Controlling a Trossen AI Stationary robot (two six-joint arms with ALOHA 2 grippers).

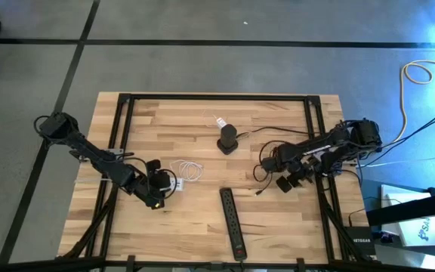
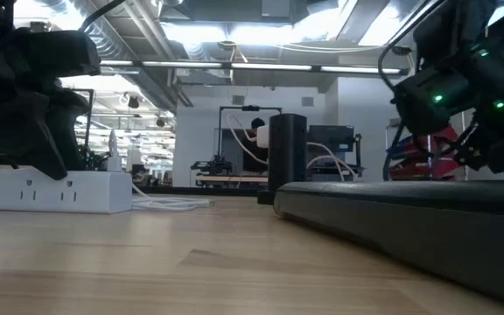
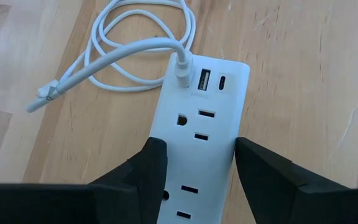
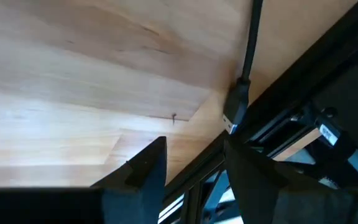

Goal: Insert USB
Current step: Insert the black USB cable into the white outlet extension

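Note:
A white power strip (image 3: 197, 130) lies flat on the wooden table at the left, and my left gripper (image 1: 157, 193) is shut on it. A white cable (image 3: 129, 50) is plugged into one of the USB ports at the strip's far end (image 3: 184, 70); the rest of it lies coiled on the table (image 1: 190, 170). My right gripper (image 4: 194, 165) stands open near the table's right side (image 1: 287, 181), with nothing between its fingers. A black USB plug (image 4: 235, 109) on a black cable lies just beyond one fingertip; I cannot tell if they touch. My left gripper pinches the white power strip by its two long sides (image 3: 160, 155), just past the outlet next to the USB ports. The fingers slant down from above and lie across the strip. The strip rests flat on the table, outlets up.
A black cylinder (image 1: 227, 140) stands at the table's middle, toward the far edge. A long black power strip (image 1: 232, 223) lies near the front edge. Black cables (image 1: 266, 162) loop by the right arm. Dark frame rails (image 1: 319, 151) run along the table's sides.

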